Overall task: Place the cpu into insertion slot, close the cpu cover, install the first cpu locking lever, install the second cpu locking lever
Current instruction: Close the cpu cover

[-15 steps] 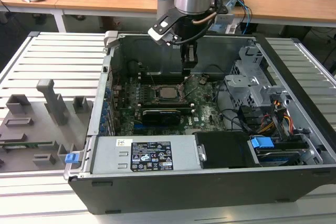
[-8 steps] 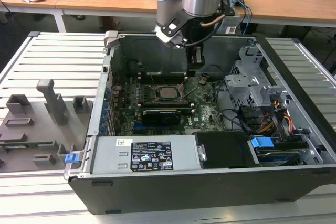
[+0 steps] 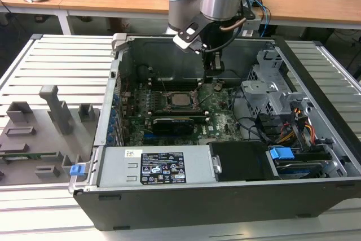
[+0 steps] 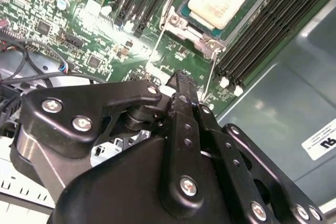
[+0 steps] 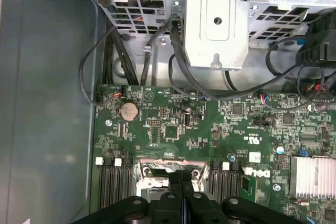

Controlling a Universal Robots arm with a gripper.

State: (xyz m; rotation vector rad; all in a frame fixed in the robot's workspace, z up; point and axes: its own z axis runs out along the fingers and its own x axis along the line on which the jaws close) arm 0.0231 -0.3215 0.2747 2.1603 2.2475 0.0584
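A: Where's the cpu (image 3: 181,100)?
B: Seated in the insertion slot (image 3: 167,100) on the motherboard (image 3: 223,119), inside the open case (image 3: 316,196).
A: Pincer (image 3: 214,78)?
B: Pressed together, nothing clamped. Tip low over the board, just off the slot's edge. In the exterior view the cpu sits at about 8 o'clock from it, near but not touching. In the second wrist view, a thin wire lever (image 4: 211,74) runs just beside the tip.
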